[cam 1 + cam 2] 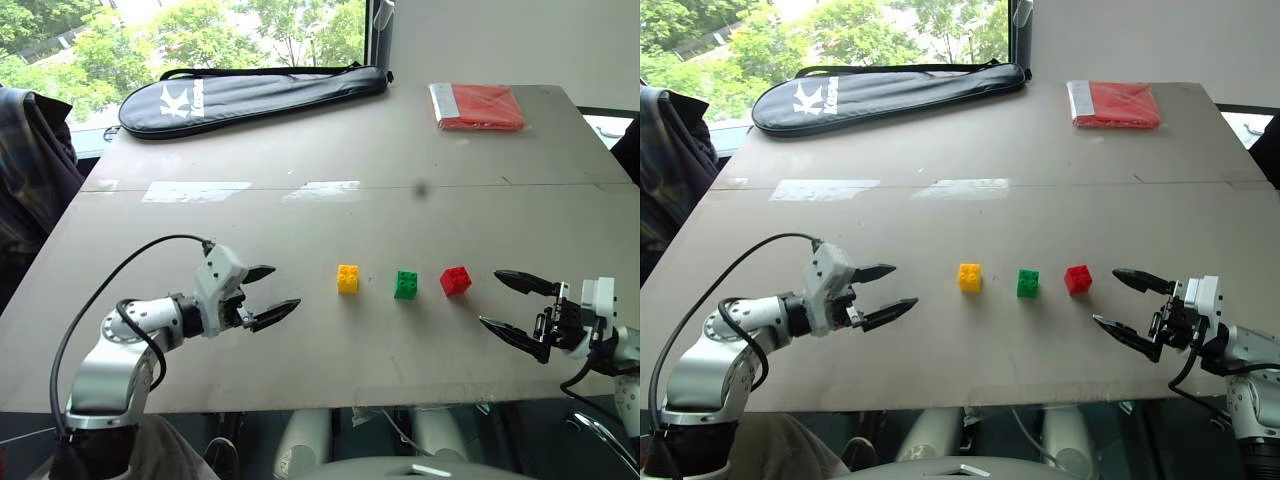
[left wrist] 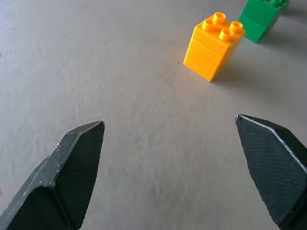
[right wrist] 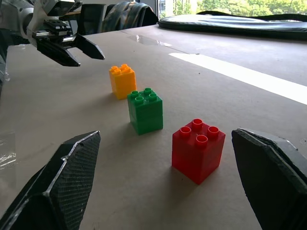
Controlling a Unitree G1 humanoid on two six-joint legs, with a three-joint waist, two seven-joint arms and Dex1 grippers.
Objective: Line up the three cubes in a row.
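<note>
Three studded cubes stand in a row near the table's front: yellow cube (image 1: 347, 278), green cube (image 1: 406, 284), red cube (image 1: 455, 280), each apart from its neighbour. My left gripper (image 1: 268, 293) hovers open to the left of the yellow cube, pointing at it, nothing between its fingers. My right gripper (image 1: 510, 304) stands open to the right of the red cube, also empty. The right wrist view looks along the row: red cube (image 3: 197, 149), green cube (image 3: 145, 109), yellow cube (image 3: 123, 80), with the left gripper (image 3: 82, 50) beyond. The left wrist view has the yellow cube (image 2: 213, 47) ahead.
A long dark racket bag (image 1: 250, 97) lies across the table's far left. A flat red packet (image 1: 478, 106) lies at the far right. The brown table (image 1: 300, 220) has a seam across its middle. A dark jacket (image 1: 30, 170) hangs over a chair beyond the left edge.
</note>
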